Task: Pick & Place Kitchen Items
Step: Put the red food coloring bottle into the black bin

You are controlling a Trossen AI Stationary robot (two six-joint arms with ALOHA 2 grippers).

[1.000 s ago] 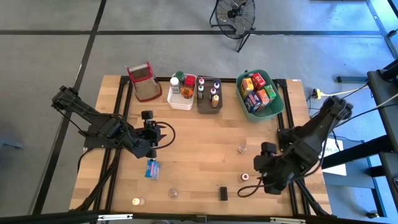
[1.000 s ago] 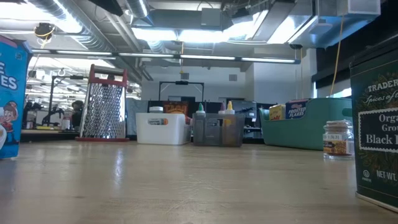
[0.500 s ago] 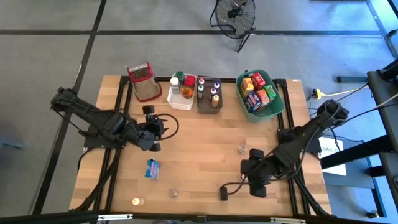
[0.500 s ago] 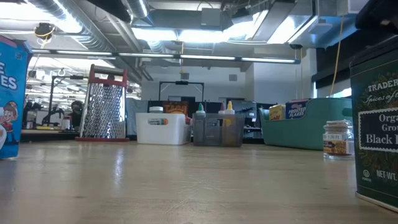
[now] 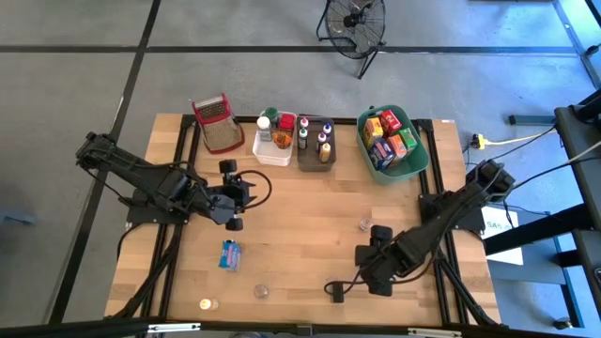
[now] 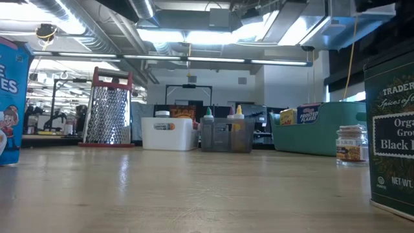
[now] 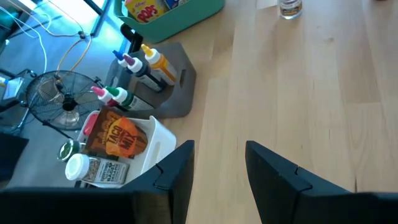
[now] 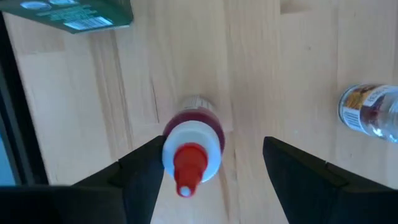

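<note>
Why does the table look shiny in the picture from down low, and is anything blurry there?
In the low view the ceiling lights bounce off the wooden table, leaving pale streaks, and the blue box and dark green tin so near the lens look soft. In the right wrist view the red-capped bottle is slightly blurred too.

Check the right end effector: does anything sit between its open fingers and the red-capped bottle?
Nothing visible does. The right end effector hangs directly over the red-capped bottle, fingers open either side; the dark green tin lies off to one side.
</note>
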